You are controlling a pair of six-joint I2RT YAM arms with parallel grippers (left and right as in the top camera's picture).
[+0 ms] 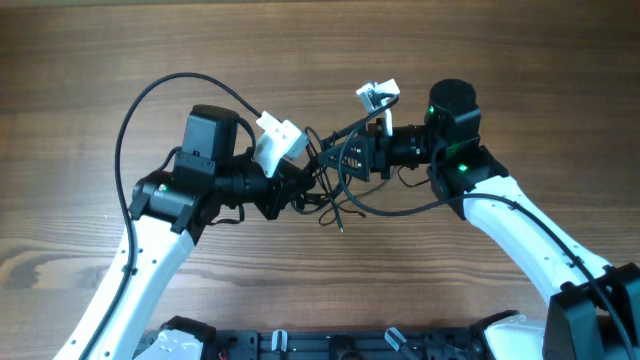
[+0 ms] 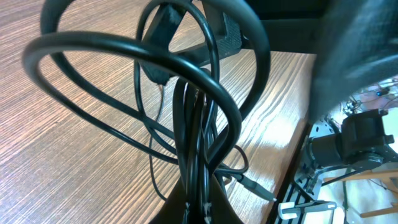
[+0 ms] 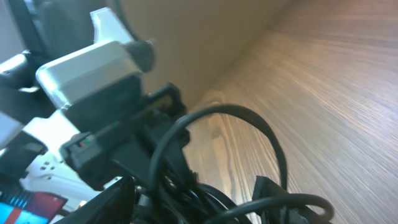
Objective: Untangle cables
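The cables (image 1: 337, 185) are thin black cords, tangled in loops and held above the wooden table between my two grippers. My left gripper (image 1: 303, 182) is shut on a bundle of strands; in the left wrist view the cables (image 2: 186, 106) rise from the jaws (image 2: 200, 208) in wide loops, and one plug end (image 2: 256, 188) hangs near the table. My right gripper (image 1: 350, 160) is part open around the tangle at the right. In the right wrist view the cables (image 3: 205, 186) fill the gap between the fingers (image 3: 196, 202), and one loop arches above.
The wooden table (image 1: 320, 60) spreads all round. A black rack (image 1: 330, 345) runs along the front edge. The left arm's thick black cable (image 1: 150, 100) arcs at the left. White camera mounts (image 1: 278, 140) sit on both wrists, close together.
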